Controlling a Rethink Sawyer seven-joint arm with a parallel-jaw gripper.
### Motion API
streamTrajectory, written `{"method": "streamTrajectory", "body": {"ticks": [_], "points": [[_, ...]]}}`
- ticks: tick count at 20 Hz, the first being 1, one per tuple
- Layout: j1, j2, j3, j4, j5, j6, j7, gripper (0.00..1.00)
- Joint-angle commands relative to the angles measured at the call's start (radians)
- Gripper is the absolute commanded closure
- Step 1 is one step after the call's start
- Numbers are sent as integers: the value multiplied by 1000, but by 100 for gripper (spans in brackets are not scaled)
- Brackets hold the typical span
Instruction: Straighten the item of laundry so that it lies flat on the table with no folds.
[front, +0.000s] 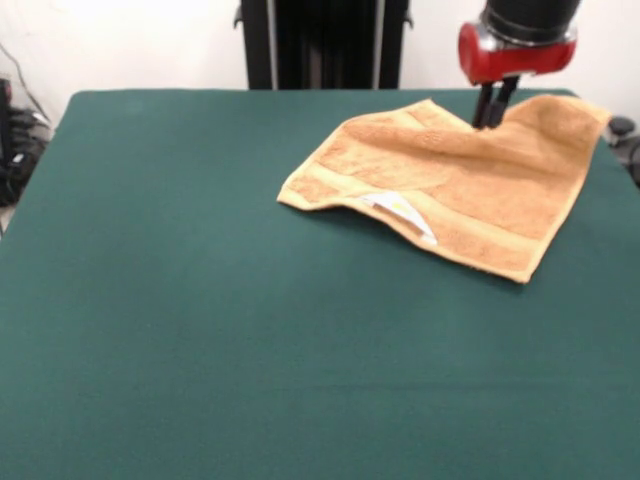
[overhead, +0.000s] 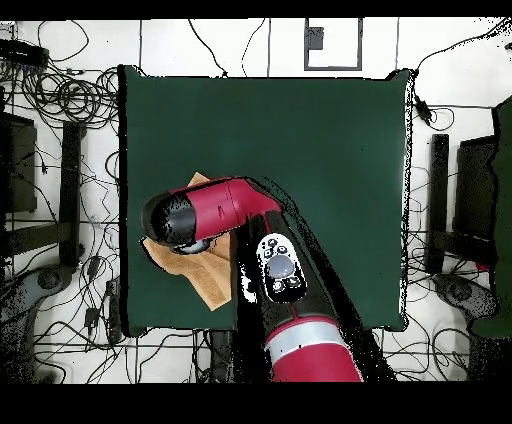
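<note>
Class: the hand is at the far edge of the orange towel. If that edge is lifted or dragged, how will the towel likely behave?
The towel will probably sag and drape: it already ripples and rises where the hand meets it. Its terry pile may cling to the table cloth, so dragging could bunch it.

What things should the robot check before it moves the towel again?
1. Towel flat: not ok, the far edge is lifted at the gripper.
2. Gripper at the towel's far edge: ok.
3. Grip closed on the cloth: cannot tell.
4. Label edge smooth: not ok, it curls up.
5. Towel fully on the table: not ok, its raised far right corner shows past the table's edge in the front view.
6. Bare table to spread into: ok.
</note>
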Motion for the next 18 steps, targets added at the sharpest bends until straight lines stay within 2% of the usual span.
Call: {"method": "streamTrajectory", "body": {"ticks": [1,5,7,12,18], "points": [[-17,55,72,-24,-82,-91,-103,100],[-28,128,66,-89,-127,-154,-78,100],[-28,165,54,-118,-167,-229,-54,100],[-27,175,39,-143,-234,-425,22,100],[-27,194,56,-162,-237,-478,24,100]]}}
